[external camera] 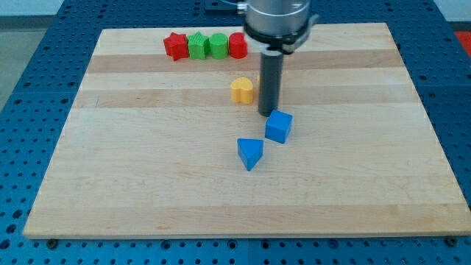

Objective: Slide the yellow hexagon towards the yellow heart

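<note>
Yellow heart [242, 90] flat—yellow hexagon [259, 78] (perhaps) mostly hidden.

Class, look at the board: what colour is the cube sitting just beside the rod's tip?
Blue cube, just right of my tip; the camera view shows it.

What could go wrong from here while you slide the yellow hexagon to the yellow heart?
1. My tip sits right beside the blue cube; any drift toward the view's bottom would knock it.
2. Only a yellow sliver shows behind the rod, so I cannot confirm contact with the hexagon.
3. The yellow heart lies close; a hard push could shove it away.
</note>
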